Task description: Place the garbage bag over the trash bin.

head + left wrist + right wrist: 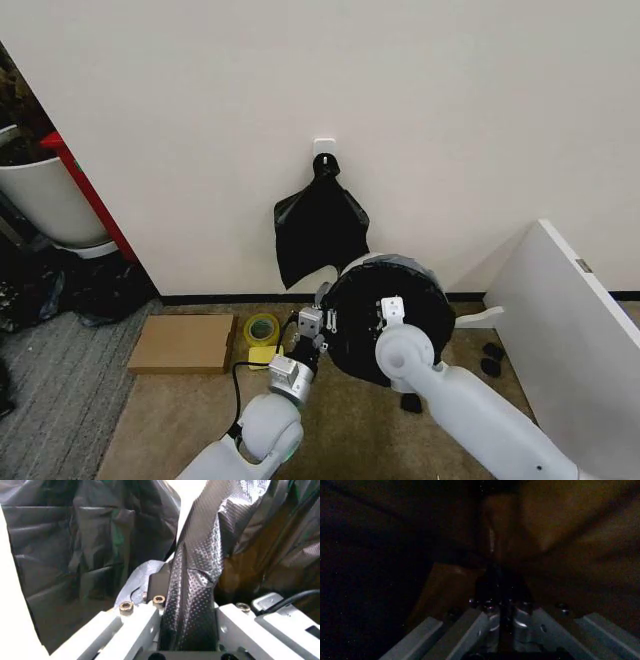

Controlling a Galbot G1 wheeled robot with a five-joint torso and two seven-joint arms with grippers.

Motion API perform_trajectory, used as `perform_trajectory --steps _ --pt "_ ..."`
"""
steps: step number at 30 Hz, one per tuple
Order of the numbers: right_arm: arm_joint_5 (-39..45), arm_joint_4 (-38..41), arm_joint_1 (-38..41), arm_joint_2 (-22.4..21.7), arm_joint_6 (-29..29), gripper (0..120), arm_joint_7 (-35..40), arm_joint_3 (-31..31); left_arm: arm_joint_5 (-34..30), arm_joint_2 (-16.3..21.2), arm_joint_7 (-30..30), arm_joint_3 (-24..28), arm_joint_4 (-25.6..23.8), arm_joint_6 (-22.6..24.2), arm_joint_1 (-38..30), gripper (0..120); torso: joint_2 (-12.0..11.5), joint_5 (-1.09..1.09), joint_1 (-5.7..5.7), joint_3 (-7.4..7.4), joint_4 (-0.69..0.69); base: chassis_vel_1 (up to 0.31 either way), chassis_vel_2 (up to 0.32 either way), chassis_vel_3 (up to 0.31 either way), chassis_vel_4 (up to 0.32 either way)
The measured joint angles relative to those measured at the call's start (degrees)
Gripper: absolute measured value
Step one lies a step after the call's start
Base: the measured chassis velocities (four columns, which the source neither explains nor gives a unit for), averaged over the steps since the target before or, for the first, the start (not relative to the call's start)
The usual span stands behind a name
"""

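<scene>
The garbage bag (385,310) is open as a round black liner in the trash bin below the wall, its grey-lit edge facing the wall. The trash bin stands around it; the round outline follows its mouth. My left gripper (314,322) is at the bag's left edge, shut on a fold of dimpled black film (192,592). My right gripper (391,309) reaches into the middle of the open bag. Its fingers (487,613) stand close together in the dark with a strip of bag film between them.
A bunch of black bags (320,230) hangs from a white wall hook (324,149) just behind. A flat cardboard box (183,343) and a yellow tape roll (262,328) lie to the left. A white tub (45,205) stands far left, a white panel (570,320) to the right.
</scene>
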Motion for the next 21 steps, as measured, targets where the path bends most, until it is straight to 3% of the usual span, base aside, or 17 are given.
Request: perform_trajectory --steps 2,8,10,12,16,21 --pt "-2.8 1.1 -0.8 -0.6 3.3 0 -2.3 0.3 -0.1 0.0 -0.1 -0.1 0.2 0.0 0.0 1 0.0 0.0 0.0 0.0 0.0 0.0 0.0 0.0 0.0" --pt "-2.6 6.7 -2.9 -2.3 5.5 0 -3.4 1.3 -0.1 -0.2 -0.1 -0.3 1.1 0.1 -0.1 1 0.0 -0.01 0.0 0.0 0.0 0.0 0.0 0.0 0.0" --pt "4.4 12.9 -5.5 -4.4 4.1 0 -1.1 3.5 -0.1 -0.3 -0.2 -0.6 1.7 0.1 -0.5 1 0.0 -0.01 0.0 0.0 -0.01 0.0 0.0 0.0 0.0" --pt "5.9 13.5 -5.7 -4.6 3.4 0 -0.5 3.8 -0.2 -0.4 -0.2 -0.6 1.7 0.1 -0.5 1 0.0 0.0 0.0 0.0 -0.01 0.0 0.0 0.0 0.0" --pt "17.6 17.1 -7.6 -5.9 -1.5 0 3.7 6.4 -0.2 -0.5 -0.2 -0.7 1.8 0.2 -0.8 1 0.0 -0.01 0.0 -0.01 -0.01 0.0 0.0 0.0 0.0" --pt "17.5 16.5 -8.3 -5.5 -2.2 0 4.0 4.9 -0.2 -0.5 -0.2 -0.6 1.4 0.5 -0.8 1 0.0 -0.01 0.0 0.0 0.0 0.0 0.0 0.0 0.0"
